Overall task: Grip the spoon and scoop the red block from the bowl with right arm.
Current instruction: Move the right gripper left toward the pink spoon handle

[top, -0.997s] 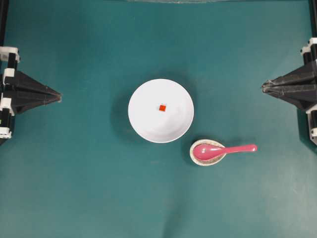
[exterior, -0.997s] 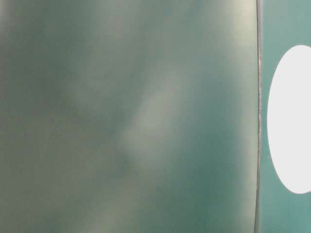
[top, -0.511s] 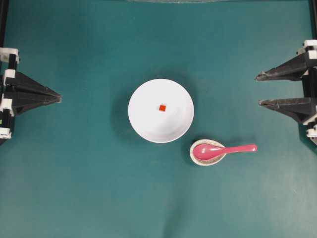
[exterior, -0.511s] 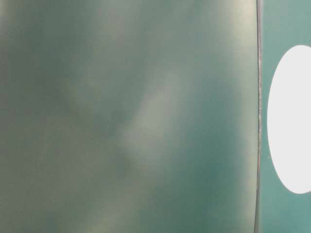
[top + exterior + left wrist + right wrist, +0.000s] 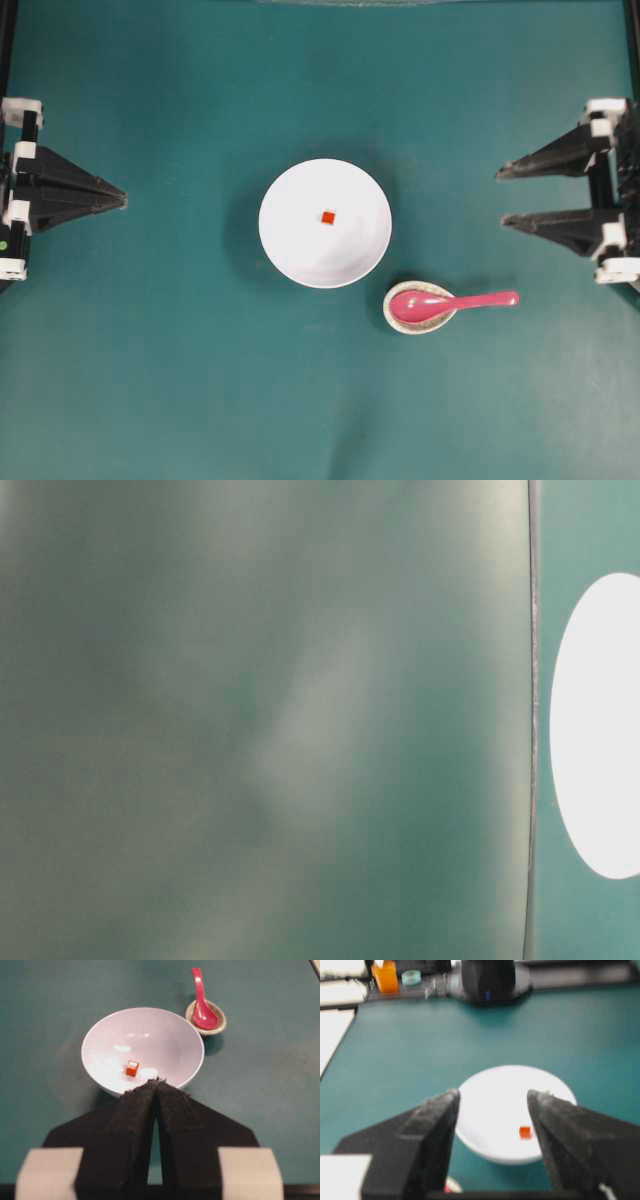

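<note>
A: From overhead, where do things stand?

B: The right claw (image 5: 500,197) sits at the right edge of the counter (image 5: 180,380), fingers spread wide, holding nothing. The left claw (image 5: 124,199) at the opposite edge has its fingers pressed together. The spoon (image 5: 448,302) lies with its scoop in a speckled rest (image 5: 392,314), handle pointing toward the right arm's side. The bowl (image 5: 300,255) is mid-counter, just beside the rest, with the red block (image 5: 327,217) near its centre.

A: And the table-level view?

B: Mostly blurred green; only a white oval at the right edge, probably the bowl (image 5: 600,730).

A: Left wrist?

B: Closed fingers in the foreground, the bowl (image 5: 170,1025) beyond them, the block (image 5: 132,1068) inside, the spoon (image 5: 201,1000) untouched in its rest (image 5: 220,1024).

A: Right wrist?

B: Open fingers (image 5: 430,1130) frame the bowl (image 5: 490,1110) and block (image 5: 525,1132); a sliver of pink shows at the bottom edge.

A: So which step?

B: I'd say the reach for the spoon is only beginning. Next, the right claw must come down over the handle, well clear of the rest, and close across its narrow width.
</note>
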You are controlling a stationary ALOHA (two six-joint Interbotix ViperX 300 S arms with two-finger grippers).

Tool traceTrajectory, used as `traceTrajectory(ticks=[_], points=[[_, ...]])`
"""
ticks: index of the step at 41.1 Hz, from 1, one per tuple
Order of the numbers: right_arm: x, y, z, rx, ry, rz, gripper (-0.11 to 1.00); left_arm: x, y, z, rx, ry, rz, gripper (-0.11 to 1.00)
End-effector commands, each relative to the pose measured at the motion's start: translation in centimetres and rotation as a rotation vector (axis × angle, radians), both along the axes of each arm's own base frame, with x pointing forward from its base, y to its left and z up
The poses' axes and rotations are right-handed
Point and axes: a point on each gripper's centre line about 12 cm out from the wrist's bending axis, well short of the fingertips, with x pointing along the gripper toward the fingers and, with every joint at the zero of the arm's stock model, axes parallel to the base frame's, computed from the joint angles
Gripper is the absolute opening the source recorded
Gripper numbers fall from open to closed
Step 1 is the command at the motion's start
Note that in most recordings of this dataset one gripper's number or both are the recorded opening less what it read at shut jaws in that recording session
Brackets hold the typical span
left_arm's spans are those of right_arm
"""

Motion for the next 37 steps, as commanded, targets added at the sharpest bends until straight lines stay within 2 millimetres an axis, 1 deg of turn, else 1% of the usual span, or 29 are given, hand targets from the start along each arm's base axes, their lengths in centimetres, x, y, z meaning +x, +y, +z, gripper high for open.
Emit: traceTrajectory(ticks=[1,5,9,19,32,37], points=[[0.3,0.3,-0.9,0.007,0.0,0.009,0.6,0.3,0.0,0.9,0.004,-0.018,-0.002,0.01],[0.4,0.5,-2.2,0.022,-0.01,0.014,0.6,0.3,-0.1,0.8,0.004,-0.017,-0.004,0.01],[0.4,1.0,-4.0,0.042,-0.017,0.022,0.6,0.3,0.0,0.9,0.003,-0.018,-0.002,0.01],[0.5,3.2,-8.2,0.102,-0.008,0.049,0.6,0.3,-0.1,0.8,0.006,-0.017,-0.004,0.01],[0.7,5.9,-12.7,0.078,0.068,0.067,0.6,0.3,-0.1,0.8,0.004,-0.017,-0.004,0.01],[0.6,6.3,-14.3,0.055,0.103,0.06,0.6,0.4,0.0,0.7,0.004,-0.015,-0.002,0.01]])
